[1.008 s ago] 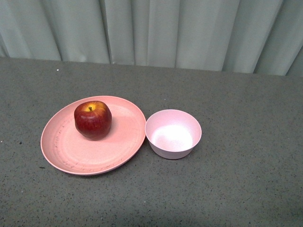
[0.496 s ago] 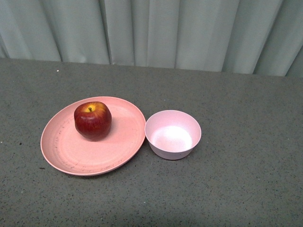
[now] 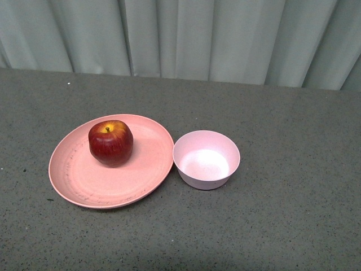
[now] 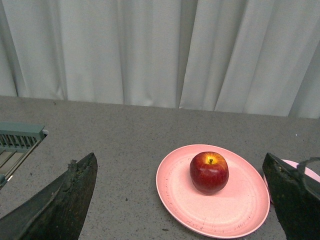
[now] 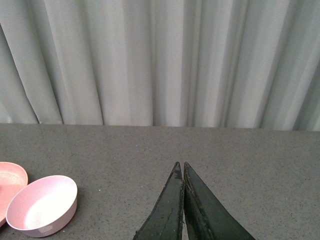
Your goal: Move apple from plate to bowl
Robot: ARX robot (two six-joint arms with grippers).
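Grey speckled tabletop [image 3: 282,226] runs back to a pale pleated curtain [image 3: 225,39] in the front view, with open surface all round the things and neither pincer in sight. A glossy dark red apple [image 3: 110,143] with a yellow patch at its stem sits on the wide, shallow salmon-pink plate [image 3: 73,186], off centre toward the far rim. The small, deep pale pink bowl [image 3: 197,182] stands just beside the plate's rim, its hollow unoccupied.

From the left wrist, the left pincer [image 4: 178,156] has its dark fingers [image 4: 55,205] spread wide apart, holding nothing. Apple and plate lie ahead of it within the gap. The bowl's rim peeks from behind one finger. A grey-green slotted fixture [image 4: 20,137] sits at the tabletop's edge, outside the other finger.

From the right wrist, the right pincer [image 5: 180,167] has its fingers pressed together, empty. Bare tabletop stretches ahead to the curtain. The bowl stands off to one side, with the plate's rim beyond it.
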